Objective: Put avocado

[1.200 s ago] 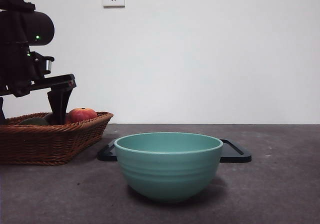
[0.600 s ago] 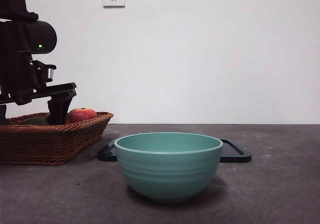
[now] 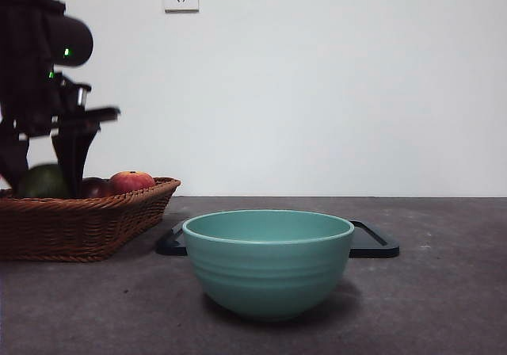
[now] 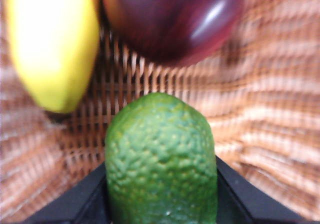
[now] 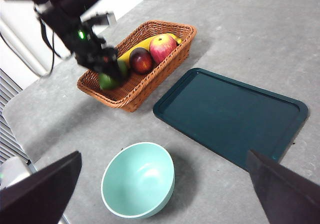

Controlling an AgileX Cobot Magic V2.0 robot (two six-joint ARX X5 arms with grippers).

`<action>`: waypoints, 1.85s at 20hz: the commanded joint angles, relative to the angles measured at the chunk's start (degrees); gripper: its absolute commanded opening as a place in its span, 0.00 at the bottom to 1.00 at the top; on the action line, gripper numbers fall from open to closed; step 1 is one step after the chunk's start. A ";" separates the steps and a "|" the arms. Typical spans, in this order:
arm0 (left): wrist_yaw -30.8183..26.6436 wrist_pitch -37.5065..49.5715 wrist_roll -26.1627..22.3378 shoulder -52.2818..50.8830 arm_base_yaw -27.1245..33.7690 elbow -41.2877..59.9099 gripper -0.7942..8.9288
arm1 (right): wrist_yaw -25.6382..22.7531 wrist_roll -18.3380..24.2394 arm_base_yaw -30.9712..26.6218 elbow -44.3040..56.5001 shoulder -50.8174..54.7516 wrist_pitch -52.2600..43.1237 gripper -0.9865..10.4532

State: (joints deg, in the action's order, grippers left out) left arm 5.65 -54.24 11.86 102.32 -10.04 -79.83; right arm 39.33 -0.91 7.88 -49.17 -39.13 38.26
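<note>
The left gripper (image 4: 160, 204) has its black jaws pressed on either side of the avocado (image 4: 161, 161), a pebbly, bright-to-dark green fruit, held in the wicker basket (image 3: 87, 220); beside it lie a yellow banana (image 4: 52, 44) and a dark red fruit (image 4: 175, 19); beside them an orange-red apple (image 3: 131, 181); the right gripper (image 5: 160, 194) hangs wide open high over the teal bowl (image 3: 268, 260) and dark tray (image 5: 232, 116).

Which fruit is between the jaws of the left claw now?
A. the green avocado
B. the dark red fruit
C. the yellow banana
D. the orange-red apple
A: in the left wrist view the avocado sits between the left claw's two black jaws, in the basket.
</note>
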 commanded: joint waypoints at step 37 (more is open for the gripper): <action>0.33 2.86 2.08 7.48 -42.45 -3.43 0.20 | 0.28 -0.59 0.24 -0.94 -0.39 -0.48 0.58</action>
State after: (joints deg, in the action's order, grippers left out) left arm 5.91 -51.53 14.48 108.84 -51.68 -82.04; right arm 39.33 -0.91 7.88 -49.17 -39.16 38.26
